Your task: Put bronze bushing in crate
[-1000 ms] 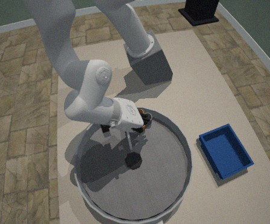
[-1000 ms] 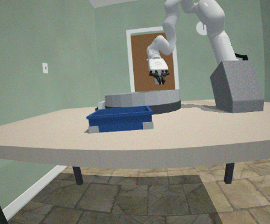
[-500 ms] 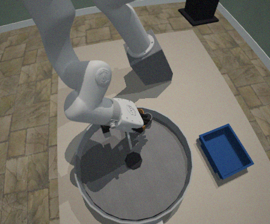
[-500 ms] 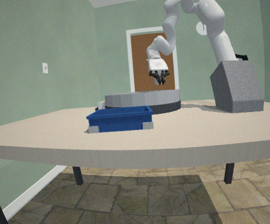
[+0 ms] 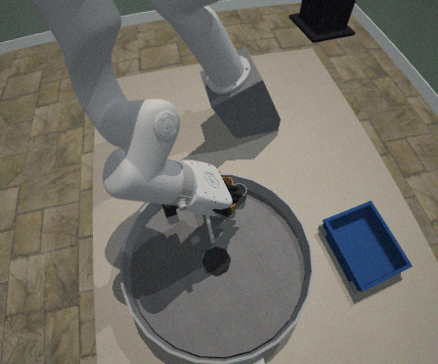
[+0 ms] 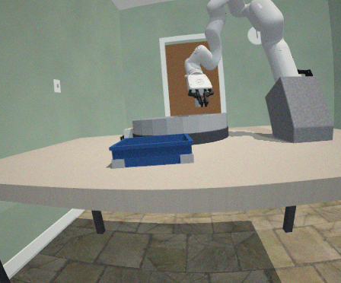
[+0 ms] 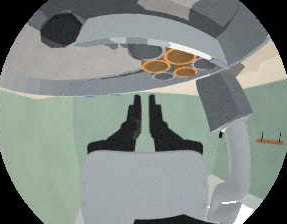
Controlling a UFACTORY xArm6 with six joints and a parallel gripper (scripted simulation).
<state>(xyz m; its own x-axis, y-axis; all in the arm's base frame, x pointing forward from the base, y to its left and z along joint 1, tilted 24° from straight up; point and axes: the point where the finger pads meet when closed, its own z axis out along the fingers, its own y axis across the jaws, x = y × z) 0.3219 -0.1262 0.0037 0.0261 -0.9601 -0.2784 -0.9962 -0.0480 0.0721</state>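
We see the black two-finger gripper (image 7: 144,121) nearly closed and holding nothing, above the round grey turning table (image 5: 289,230). The bronze ring-shaped bushings (image 7: 171,63) sit clustered near its rim, well apart from the blue rectangular crate (image 5: 366,245).
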